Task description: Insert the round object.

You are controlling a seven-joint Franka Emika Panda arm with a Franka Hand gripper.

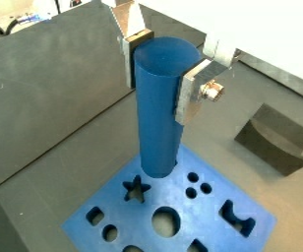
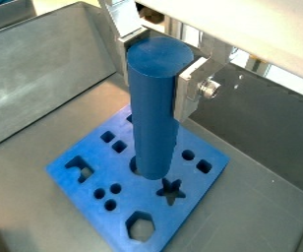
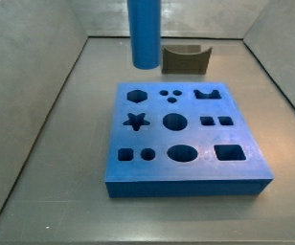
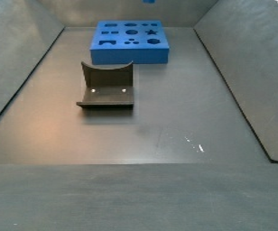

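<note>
The gripper (image 1: 161, 79) is shut on the top of the round object (image 1: 158, 118), a long smooth blue cylinder peg held upright; both show in both wrist views, the gripper (image 2: 158, 67) and the peg (image 2: 154, 118). The silver fingers (image 1: 189, 94) clamp it from two sides. The peg hangs above the flat blue block (image 1: 108, 212) with shaped holes, and its lower end covers the spot beside the star hole (image 2: 171, 190). In a side view the peg (image 3: 143, 33) hangs clear above the block (image 3: 182, 177); the gripper is out of that view.
A dark grey-brown notched block (image 3: 185, 59) stands on the floor beyond the blue block, and it also shows in a wrist view (image 1: 279, 138) and in a side view (image 4: 107, 86). Grey walls (image 3: 41, 38) enclose the floor.
</note>
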